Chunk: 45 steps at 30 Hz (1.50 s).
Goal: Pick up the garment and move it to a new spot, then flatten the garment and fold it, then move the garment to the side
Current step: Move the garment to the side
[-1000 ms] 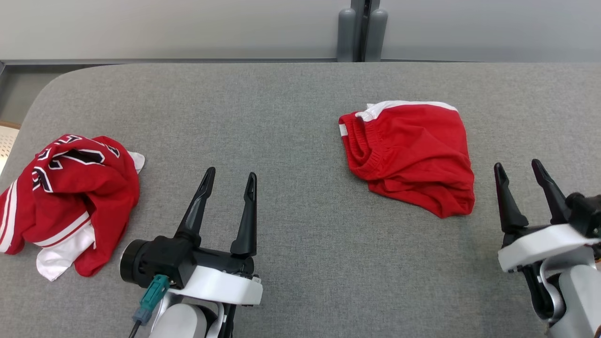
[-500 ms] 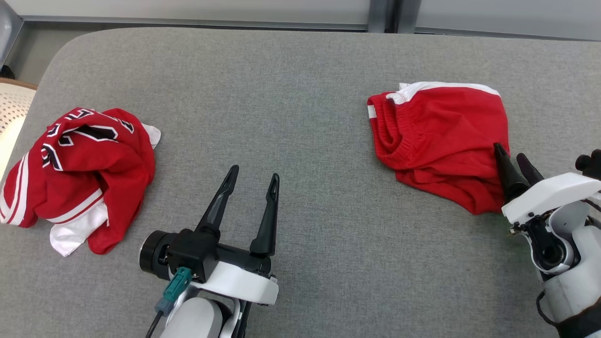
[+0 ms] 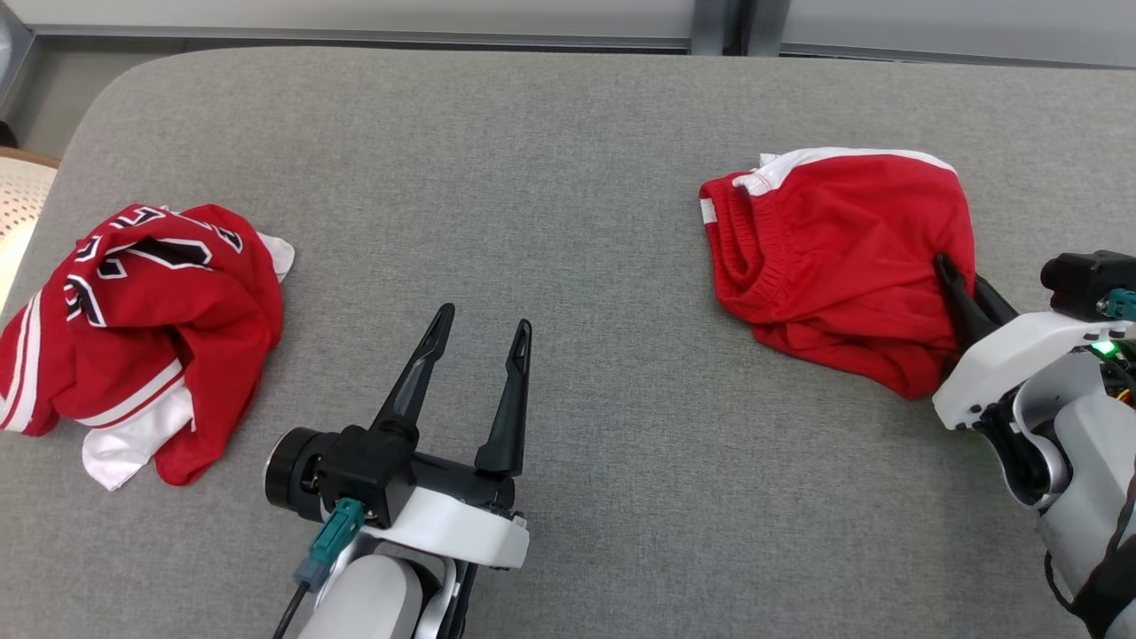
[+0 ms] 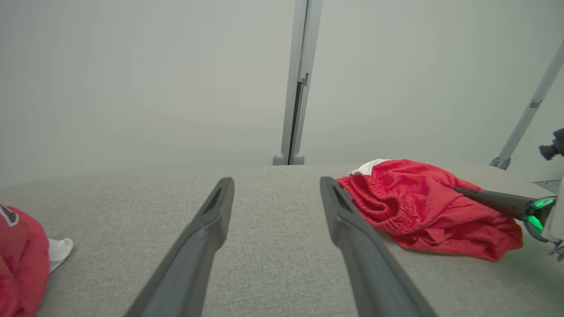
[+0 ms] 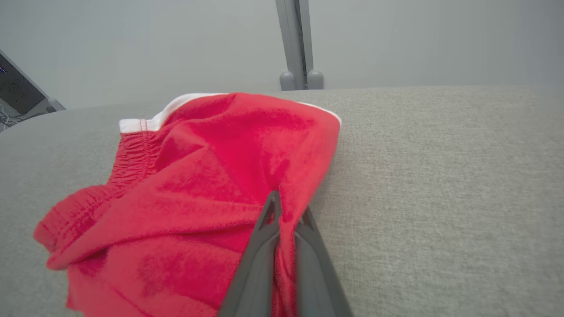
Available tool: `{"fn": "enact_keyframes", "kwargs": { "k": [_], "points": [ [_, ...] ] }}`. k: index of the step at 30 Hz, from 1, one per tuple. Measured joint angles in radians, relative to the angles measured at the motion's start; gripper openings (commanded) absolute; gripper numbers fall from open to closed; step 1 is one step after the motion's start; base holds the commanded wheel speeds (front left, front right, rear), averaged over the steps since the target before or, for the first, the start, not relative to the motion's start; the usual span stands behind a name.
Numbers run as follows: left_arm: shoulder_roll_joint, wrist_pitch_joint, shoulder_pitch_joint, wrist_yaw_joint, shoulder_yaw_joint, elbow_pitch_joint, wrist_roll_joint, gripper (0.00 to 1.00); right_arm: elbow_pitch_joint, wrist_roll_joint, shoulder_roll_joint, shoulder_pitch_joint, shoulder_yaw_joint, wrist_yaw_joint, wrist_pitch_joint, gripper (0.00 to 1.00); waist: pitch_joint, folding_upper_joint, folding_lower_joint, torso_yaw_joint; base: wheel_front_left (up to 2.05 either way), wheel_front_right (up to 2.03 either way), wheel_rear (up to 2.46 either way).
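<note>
The right claw (image 3: pixel 960 273) pinched a fold at the right edge of the shorts (image 3: pixel 834 240), which lay bunched on the table (image 3: pixel 568 177). The left claw (image 3: pixel 485 316) hung spread, well left of the shorts. A slow, straight lift would probably keep that thin pinch from slipping.

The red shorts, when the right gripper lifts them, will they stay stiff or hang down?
Probably floppy: the shorts lie crumpled in soft folds, so they should hang from the right gripper, shut on one edge. Likely light: thin cloth.
</note>
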Motion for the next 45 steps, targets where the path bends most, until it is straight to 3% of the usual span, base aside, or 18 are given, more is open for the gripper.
{"fn": "enact_keyframes", "kwargs": {
  "k": [9,13,18,23,28,34,42,43,44,45],
  "points": [
    [0.000,0.000,-0.013,-0.015,0.008,-0.015,0.003,1.00,-0.024,-0.125,-0.159,-0.038,0.193,0.001,-0.070,0.00,-0.006,0.0000,0.0000,-0.078,0.00,0.00,0.00],
    [0.000,0.000,-0.042,-0.035,0.016,-0.021,0.031,1.00,-0.059,-0.174,-0.279,-0.088,0.285,0.002,-0.061,0.00,0.016,0.0000,-0.0001,-0.126,0.00,0.00,0.00],
    [0.000,0.000,-0.117,-0.059,0.012,-0.015,0.065,1.00,-0.086,-0.171,-0.405,-0.159,0.377,0.002,-0.075,0.00,0.080,0.0000,0.0000,-0.189,0.00,0.00,0.00],
    [-0.001,0.000,-0.180,-0.075,0.008,-0.009,0.094,1.00,-0.075,-0.151,-0.483,-0.217,0.430,0.002,-0.114,0.00,0.147,0.0000,0.0000,-0.239,0.00,0.00,0.00],
    [-0.001,0.000,-0.231,-0.088,0.004,-0.002,0.115,1.00,-0.001,-0.076,-0.529,-0.286,0.420,0.002,-0.152,0.00,0.231,0.0000,0.0000,-0.293,0.00,0.00,0.00],
    [0.000,0.000,-0.252,-0.096,0.012,0.002,0.124,1.00,0.101,0.026,-0.531,-0.336,0.343,0.002,-0.185,0.00,0.304,0.0000,0.0000,-0.334,0.00,0.00,0.00],
    [-0.001,0.000,-0.262,-0.096,0.026,0.003,0.120,1.00,0.142,0.041,-0.511,-0.349,0.347,0.002,-0.197,0.00,0.324,0.0000,0.0000,-0.316,0.00,0.00,0.00],
    [-0.001,0.000,-0.262,-0.095,0.026,0.003,0.118,1.00,0.156,0.049,-0.509,-0.349,0.350,0.002,-0.197,0.03,0.323,0.0000,0.0001,-0.311,0.00,0.00,0.00],
    [0.000,0.000,-0.262,-0.095,0.026,0.003,0.115,1.00,0.166,0.050,-0.510,-0.350,0.355,0.002,-0.197,0.43,0.322,0.0000,0.0001,-0.306,0.00,0.00,0.00],
    [0.000,0.000,-0.262,-0.094,0.025,0.002,0.112,1.00,0.173,0.049,-0.510,-0.351,0.356,0.002,-0.197,1.00,0.320,0.0000,0.0000,-0.301,0.00,0.00,0.00]
  ]
}}
